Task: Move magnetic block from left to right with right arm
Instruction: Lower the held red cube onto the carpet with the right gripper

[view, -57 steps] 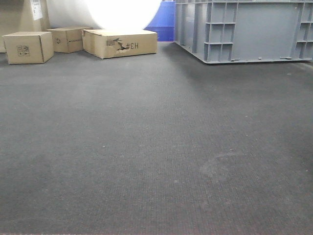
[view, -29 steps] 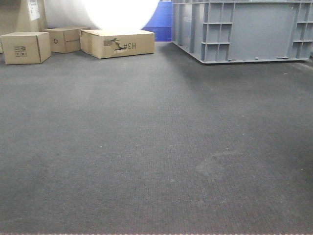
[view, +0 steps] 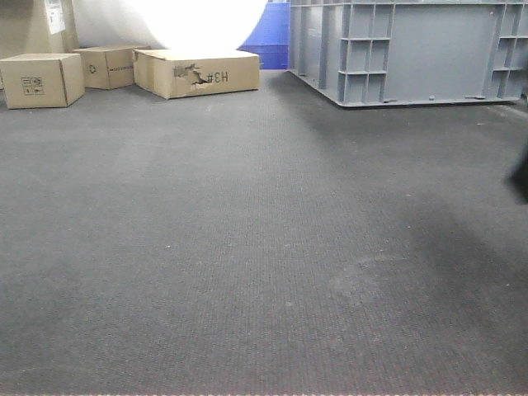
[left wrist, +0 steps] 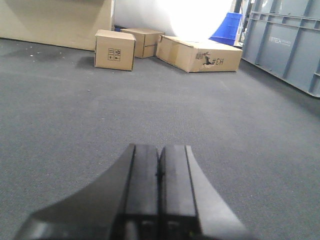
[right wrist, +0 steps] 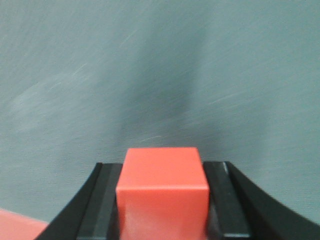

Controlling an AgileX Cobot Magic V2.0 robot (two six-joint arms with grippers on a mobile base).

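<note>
**Red cube clamped in the right gripper, left gripper closed on nothing**

Carpet, dark grey and finely ribbed, fills most of the front view. One large grey plastic crate stands at the far right, with one blue bin just beside it toward the middle. Four brown cardboard boxes sit along the far left edge: a long flat one marked in mirrored letters, two smaller cube-like ones close to it, and a larger, taller one behind. A dark blurred shape cuts in at the right border of the front view; what it is cannot be told.

One left gripper shows in its wrist view, its two black fingers pressed flat together with nothing between them, held level well above the carpet.

One right gripper shows in its own wrist view, its jaws closed against both sides of the single magnetic block, which sits between them over a blurred grey surface. A second patch of red shows at the lower left corner of that view, unidentifiable.
</note>
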